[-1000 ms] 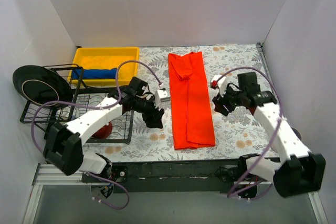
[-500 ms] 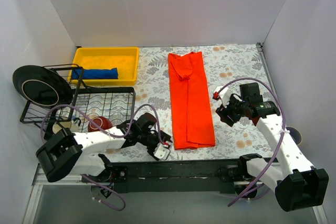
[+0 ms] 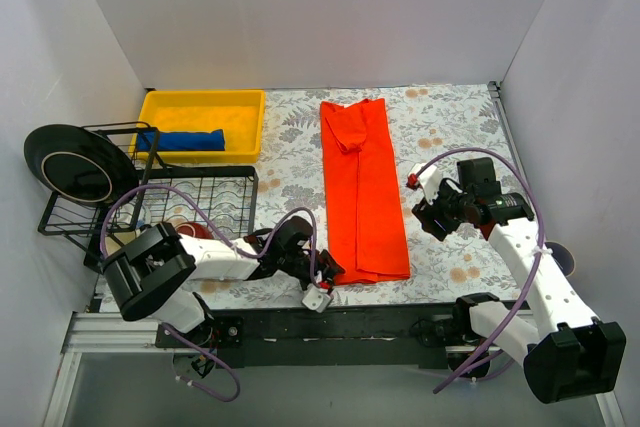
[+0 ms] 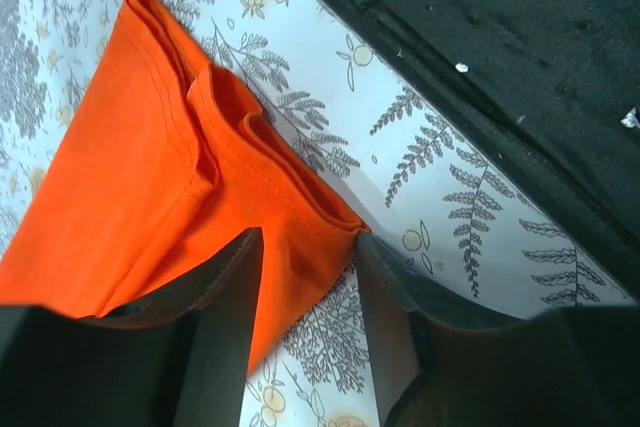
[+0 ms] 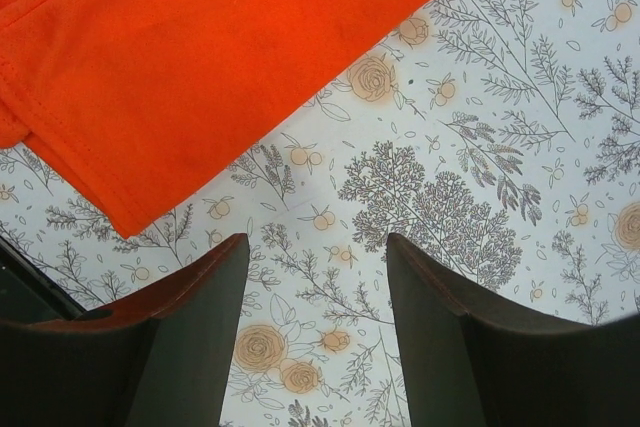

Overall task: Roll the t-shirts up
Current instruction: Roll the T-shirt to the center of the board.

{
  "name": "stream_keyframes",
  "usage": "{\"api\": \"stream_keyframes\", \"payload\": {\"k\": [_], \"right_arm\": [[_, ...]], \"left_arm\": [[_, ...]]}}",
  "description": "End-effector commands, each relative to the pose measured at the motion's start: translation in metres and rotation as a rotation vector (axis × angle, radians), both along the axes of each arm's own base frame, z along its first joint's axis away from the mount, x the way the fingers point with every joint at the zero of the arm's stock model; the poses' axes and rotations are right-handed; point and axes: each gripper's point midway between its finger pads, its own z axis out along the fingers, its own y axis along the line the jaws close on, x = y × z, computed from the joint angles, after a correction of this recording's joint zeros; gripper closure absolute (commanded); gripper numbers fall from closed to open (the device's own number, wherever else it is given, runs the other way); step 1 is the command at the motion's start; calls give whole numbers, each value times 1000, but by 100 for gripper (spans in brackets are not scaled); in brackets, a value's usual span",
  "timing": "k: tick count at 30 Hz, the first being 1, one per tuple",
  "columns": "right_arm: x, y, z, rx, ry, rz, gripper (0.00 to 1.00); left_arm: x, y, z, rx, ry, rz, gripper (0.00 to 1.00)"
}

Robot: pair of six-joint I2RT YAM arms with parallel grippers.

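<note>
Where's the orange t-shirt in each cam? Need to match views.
Top external: the orange t-shirt is a long folded strip at mid-table, running far to near.
Left wrist: upper left to centre, with its folded corner between the open left pincer fingers.
Right wrist: top and upper left, with one corner pointing down-left.
Shared landmark: the floral tablecloth under the shirt.

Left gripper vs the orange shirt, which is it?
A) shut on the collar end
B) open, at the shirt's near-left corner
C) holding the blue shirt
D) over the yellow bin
B: in the left wrist view the left gripper has its jaws apart, with the folded corner of the orange t-shirt lying between them.
</note>
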Motion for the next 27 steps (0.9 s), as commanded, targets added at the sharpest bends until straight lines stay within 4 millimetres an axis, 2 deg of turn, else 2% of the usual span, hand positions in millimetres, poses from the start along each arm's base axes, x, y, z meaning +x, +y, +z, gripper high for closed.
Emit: {"api": "stream_keyframes", "payload": {"k": [1, 4, 5, 7, 8, 10, 12, 13, 14, 15, 16, 17, 18, 21, 23, 24, 27], "right_arm": [[0, 3, 2, 1, -9, 55, 35], [-3, 9, -2, 12, -15, 126, 35], [-5, 10, -6, 13, -14, 155, 35], [-11, 16, -13, 9, -35, 280, 36], [-20, 17, -18, 4, -24, 345, 38], [-27, 21, -27, -18, -85, 505, 40], [-39, 23, -36, -36, -113, 640, 42], [-41, 22, -38, -78, -182, 757, 43], [-49, 21, -48, -86, -184, 808, 43], [-46, 25, -45, -90, -251, 829, 43], [-44, 27, -45, -95, -298, 856, 42], [-48, 29, -52, -90, -319, 880, 42], [-47, 35, -47, -74, -378, 908, 41], [-69, 44, -56, -41, -439, 1052, 40], [-78, 46, -63, -32, -456, 1104, 40], [-85, 47, -69, -31, -475, 1151, 39], [-88, 50, -72, -11, -500, 1168, 39]], "left_arm": [[-13, -4, -2, -14, -31, -84, 64], [-20, 1, -8, 10, -25, -115, 73], [-21, 1, -10, 17, -17, -116, 80], [-24, 5, -15, 43, 12, -114, 88], [-23, 2, -12, 42, 22, -106, 95], [-25, 3, -11, 69, 81, -72, 100], [-23, 1, -5, 93, 140, -21, 100], [-21, 2, -3, 128, 234, 58, 100], [-19, 0, 1, 147, 302, 96, 100], [-8, -1, 11, 158, 368, 156, 100], [-7, 1, 17, 173, 462, 222, 100], [-6, 2, 26, 155, 486, 239, 100], [-7, 7, 27, 150, 504, 265, 100], [-11, 14, 35, 121, 524, 304, 100], [-14, 19, 31, 139, 572, 357, 100], [-11, 18, 31, 138, 579, 383, 100], [-5, 14, 38, 113, 659, 462, 100]]}}
